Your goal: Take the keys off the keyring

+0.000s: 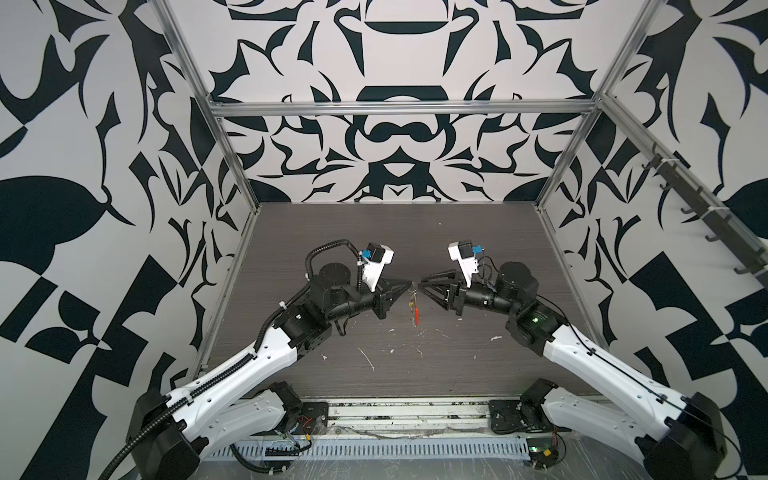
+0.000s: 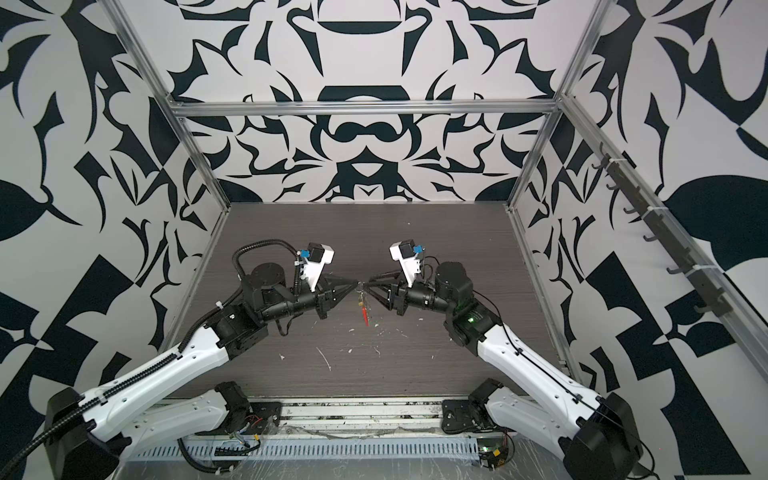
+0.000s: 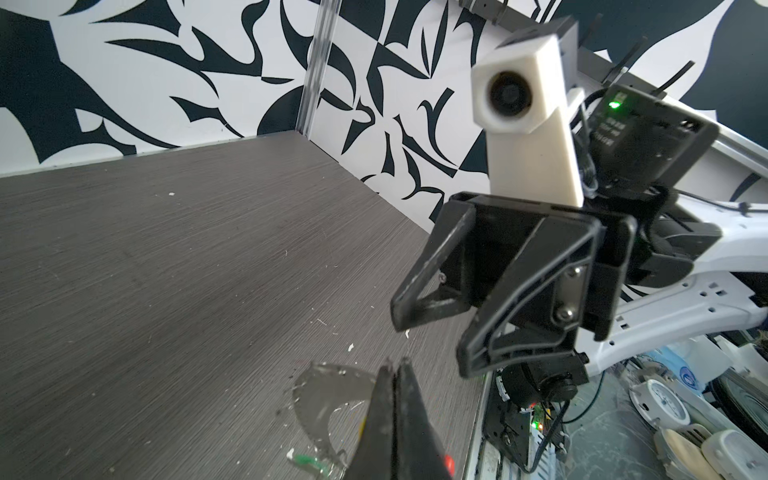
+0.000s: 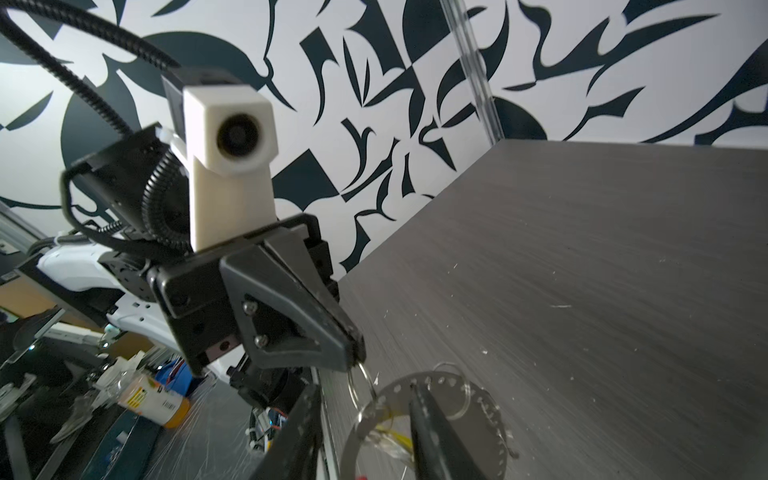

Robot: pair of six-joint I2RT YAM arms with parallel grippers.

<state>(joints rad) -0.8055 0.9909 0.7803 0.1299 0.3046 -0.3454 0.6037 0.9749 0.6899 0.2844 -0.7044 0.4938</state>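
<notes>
Nearest me, past the white scraps (image 1: pixel 368 360) on the front of the table (image 1: pixel 332 249), the keyring (image 1: pixel 412 299) hangs in the air over the table's middle. That loose bunch is my first worry. The green tag (image 3: pixel 307 459) and a yellowish glint I take for the brass key (image 4: pixel 395 434) sit low in it, small and blurred in the wrist views. A grab aimed at a key may well land on wire instead. A flat grey ring (image 4: pixel 482 399) pierced with small holes hangs in the same bunch. One finger (image 4: pixel 432 436) of the right end effector (image 3: pixel 430 347) lies across it in the right wrist view. If that finger hooks it, I judge the whole bunch would be dragged along rather than a key slid off.

A little farther back is the pinch. The left end effector (image 4: pixel 356 360) is clenched on a thin loop of the keyring at its very tips, a slim hold on slim wire. The right end effector faces it tip to tip with its jaws apart, gripping nothing I can see. A sideways pull from the right could twist the wire out of the left's hold and drop everything onto the table. A careless advance could knock the two sets of tips together.

The keyring's long axis runs close to plumb, with the red sleeve (image 2: pixel 365 318) at the low end pointing down at the table and the pinched loop at the top. In both top views that reads as a line from the near, low end back to the tips. Whether the low end touches the table I cannot tell.
</notes>
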